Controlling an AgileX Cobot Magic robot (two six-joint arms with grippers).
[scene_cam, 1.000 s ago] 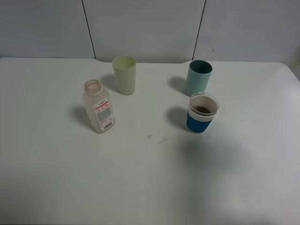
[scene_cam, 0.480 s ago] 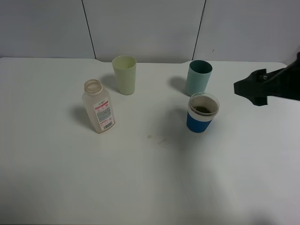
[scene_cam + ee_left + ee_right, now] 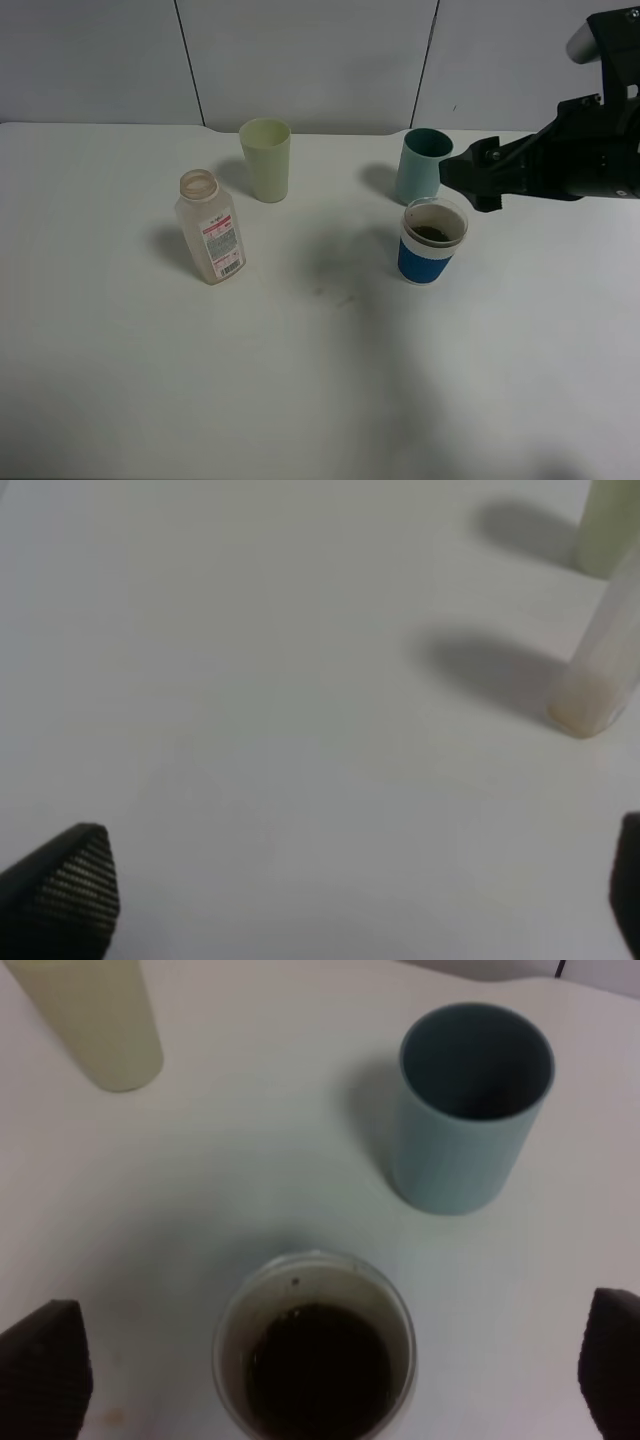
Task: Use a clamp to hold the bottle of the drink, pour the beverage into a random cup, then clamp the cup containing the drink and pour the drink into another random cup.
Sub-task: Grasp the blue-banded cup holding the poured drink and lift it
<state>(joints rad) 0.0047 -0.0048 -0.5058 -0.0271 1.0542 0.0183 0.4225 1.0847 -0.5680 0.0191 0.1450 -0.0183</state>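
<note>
An uncapped clear plastic bottle with a red and white label stands left of centre; its lower side shows in the left wrist view. A blue-and-white cup holds dark drink. A teal cup stands just behind it and looks empty. A pale yellow-green cup stands behind the bottle. My right gripper is open and hovers above and just right of the drink cup. My left gripper is open and empty, high over the table left of the bottle, and out of the exterior view.
The white table has a few small stains between the bottle and the drink cup. A grey panelled wall runs along the table's far edge. The black right arm reaches in from the right edge.
The right arm came into the exterior view from the right and moved left, up to the teal and blue-and-white cups. The bottle and cups have not moved.
</note>
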